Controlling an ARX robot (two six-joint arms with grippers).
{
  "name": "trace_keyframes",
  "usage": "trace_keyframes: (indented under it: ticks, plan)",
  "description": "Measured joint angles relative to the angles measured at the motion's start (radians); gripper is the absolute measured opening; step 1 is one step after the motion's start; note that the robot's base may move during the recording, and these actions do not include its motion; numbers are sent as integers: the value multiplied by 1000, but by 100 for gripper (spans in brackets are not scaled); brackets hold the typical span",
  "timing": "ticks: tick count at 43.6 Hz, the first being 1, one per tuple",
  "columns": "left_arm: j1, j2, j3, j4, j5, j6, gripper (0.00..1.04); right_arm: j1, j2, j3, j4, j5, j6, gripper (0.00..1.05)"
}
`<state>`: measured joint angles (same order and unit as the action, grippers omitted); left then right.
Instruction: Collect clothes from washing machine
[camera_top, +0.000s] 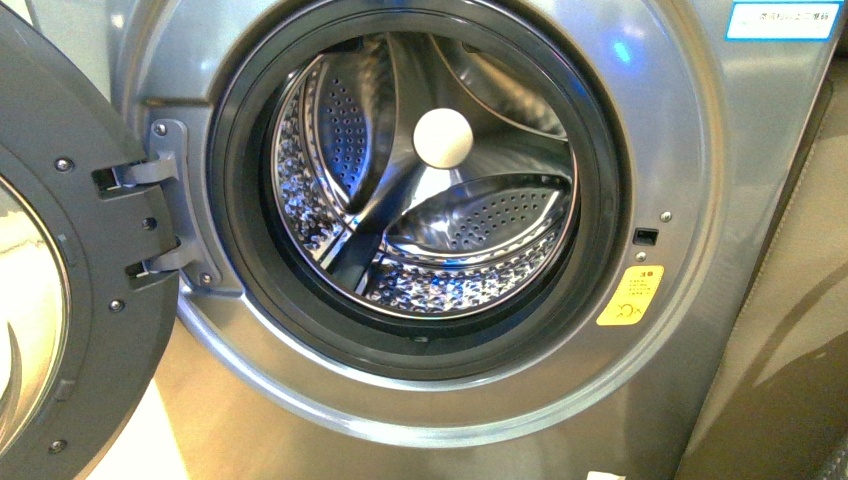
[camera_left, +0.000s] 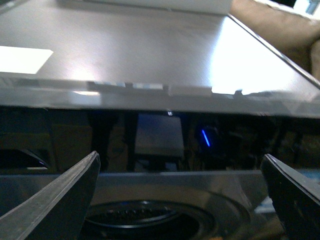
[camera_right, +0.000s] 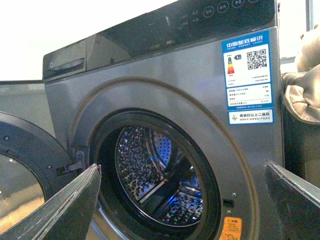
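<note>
1. Grey and shiny, the washing machine (camera_top: 560, 400) fills the front view. Its round door (camera_top: 60, 260) hangs wide open on the left side.
2. No tabletop shows in any view, so places here go by the machine itself.
3. Inside the black ring is the steel drum (camera_top: 430, 200) with little holes and a white round hub (camera_top: 443, 137) at the back.
4. I can see no clothes in the drum. As far as these views show, it looks empty, so I cannot say where the clothes are or which way they lie.
5. The left gripper (camera_left: 180, 200) is spread wide and holds nothing. It sits up high, looking over the flat top of the machine, with the drum mouth below it.
6. The right gripper (camera_right: 182, 200) is also spread wide and holds nothing. It faces the drum mouth from the front, off to one side.
7. I think the right gripper has the straighter path into the drum, so it is better placed to reach in.
8. A yellow sticker (camera_top: 631, 295) sits just right of the drum mouth.
</note>
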<state>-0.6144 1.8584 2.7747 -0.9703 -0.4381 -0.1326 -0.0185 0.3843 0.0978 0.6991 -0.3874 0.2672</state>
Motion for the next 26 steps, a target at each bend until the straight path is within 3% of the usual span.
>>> trace_keyframes:
  ticks: [8,14,26]
  plan:
    - [54,-174,-224,187,-83,31,98,8,-23,-42,29,44,-8,97]
    - [76,-355,-413,220,-135,27,98,6,-43,-94,71,80,-21,97]
    - [-32,-510,-698,256,-197,-53,98,-6,-117,-103,68,109,-59,97]
